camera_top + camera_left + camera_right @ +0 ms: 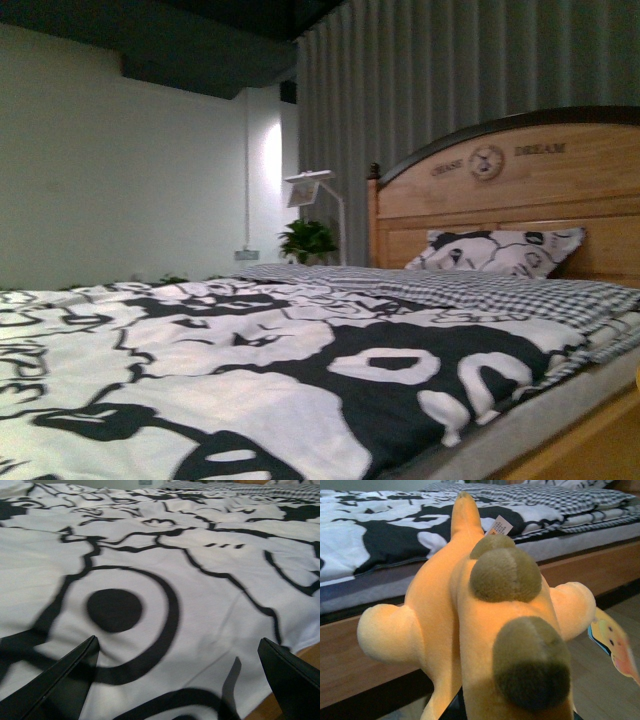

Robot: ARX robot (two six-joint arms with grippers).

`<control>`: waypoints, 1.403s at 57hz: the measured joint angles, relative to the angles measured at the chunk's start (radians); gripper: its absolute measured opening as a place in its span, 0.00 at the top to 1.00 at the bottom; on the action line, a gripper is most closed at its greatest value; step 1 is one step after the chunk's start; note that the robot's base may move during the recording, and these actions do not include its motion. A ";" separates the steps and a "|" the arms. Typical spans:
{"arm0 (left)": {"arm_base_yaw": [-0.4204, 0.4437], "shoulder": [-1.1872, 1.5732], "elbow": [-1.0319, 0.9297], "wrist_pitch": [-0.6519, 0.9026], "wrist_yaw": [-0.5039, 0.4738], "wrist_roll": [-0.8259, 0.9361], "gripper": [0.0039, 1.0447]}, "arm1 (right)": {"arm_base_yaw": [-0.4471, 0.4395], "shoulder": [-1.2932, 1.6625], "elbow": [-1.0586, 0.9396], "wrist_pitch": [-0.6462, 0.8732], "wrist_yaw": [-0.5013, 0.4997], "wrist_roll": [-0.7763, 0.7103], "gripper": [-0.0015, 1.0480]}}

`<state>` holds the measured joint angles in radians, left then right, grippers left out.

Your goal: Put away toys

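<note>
Toy: the orange-yellow plush toy (485, 630) fills the right wrist view, close to the camera, with darker olive patches on it and a small sewn label (499, 526) near its far end.
Toy's place: it is beside the bed, level with the wooden bed frame (580, 565) and above the floor (605, 690) — not on the duvet. Only a sliver of it shows at the right edge of the front view.
Right gripper: its jaws are hidden behind the plush, so I cannot tell how they stand. Since the toy sits off the floor right at the wrist, it is probably being carried.
Left gripper (177, 641): jaws wide apart and holding nothing, low over the black-and-white duvet (200, 545) near the bed's edge.
Bed: the patterned duvet covers most of it, with a checked sheet and a matching pillow (495, 250) towards the wooden headboard (520, 190).
Step in hand: by my reading, the carrying stage — the toy is off the floor and its resting place is not yet reached.
Destination: no box or basket shows in any view, so I cannot say where the toy goes.
Next move calls for: keeping the soft body from sagging or snagging on the frame, then setting it down fully supported before letting go.
</note>
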<state>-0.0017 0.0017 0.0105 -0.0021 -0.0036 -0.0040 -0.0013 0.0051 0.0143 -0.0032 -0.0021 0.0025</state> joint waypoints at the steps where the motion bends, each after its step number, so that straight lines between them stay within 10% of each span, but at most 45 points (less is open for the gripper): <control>1: 0.000 0.000 0.000 0.000 -0.001 0.000 0.06 | 0.000 0.000 0.000 0.000 0.000 0.000 0.93; 80: 0.000 0.000 0.000 0.000 0.004 0.000 0.06 | 0.000 0.000 0.000 0.000 -0.001 0.000 0.93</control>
<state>-0.0017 0.0021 0.0105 -0.0021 0.0002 -0.0040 -0.0010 0.0051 0.0143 -0.0032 -0.0029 0.0025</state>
